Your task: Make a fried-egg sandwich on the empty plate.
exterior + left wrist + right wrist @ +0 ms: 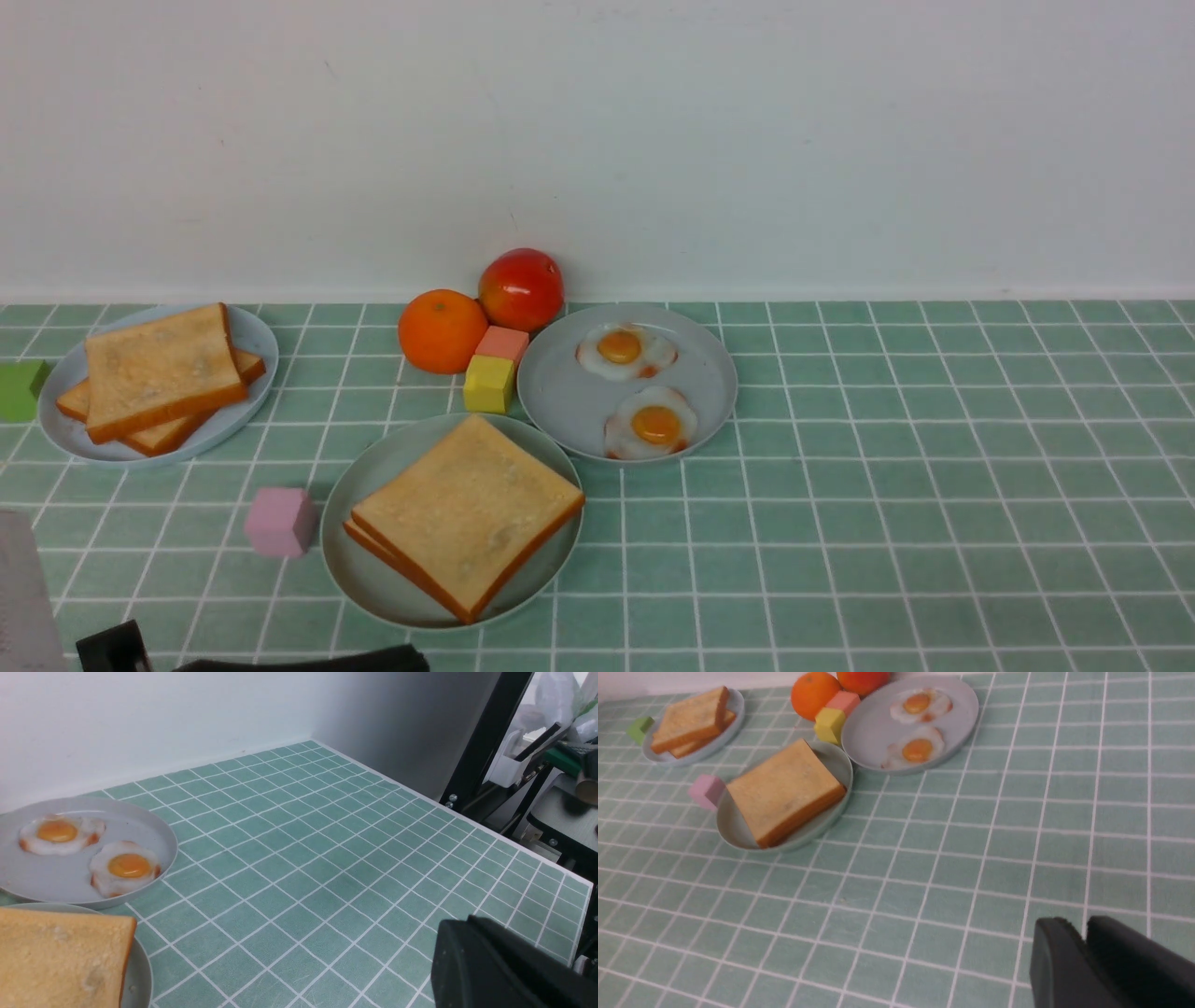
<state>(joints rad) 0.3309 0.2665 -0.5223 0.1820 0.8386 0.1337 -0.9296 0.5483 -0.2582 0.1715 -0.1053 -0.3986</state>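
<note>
Two square golden toast slices [467,504] lie stacked on the pale mint-green plate [373,467] at the front centre. No egg shows between them. The stack and plate also show in the right wrist view [784,788] [738,830] and at the edge of the left wrist view [56,956]. My left gripper [458,921] is shut and empty, above bare tiles to the right of the plates. My right gripper [1083,942] is part open and empty, above bare tiles near the front right. Only dark and pale grey arm parts show at the front view's lower left edge.
A grey-blue plate [569,401] behind holds two fried eggs [625,350] [651,423]. Another grey-blue plate [243,336] at far left holds spare toast [159,373]. An orange [442,329], a red fruit [521,287], and yellow [489,383], pink [279,521] and green [21,389] blocks stand around.
</note>
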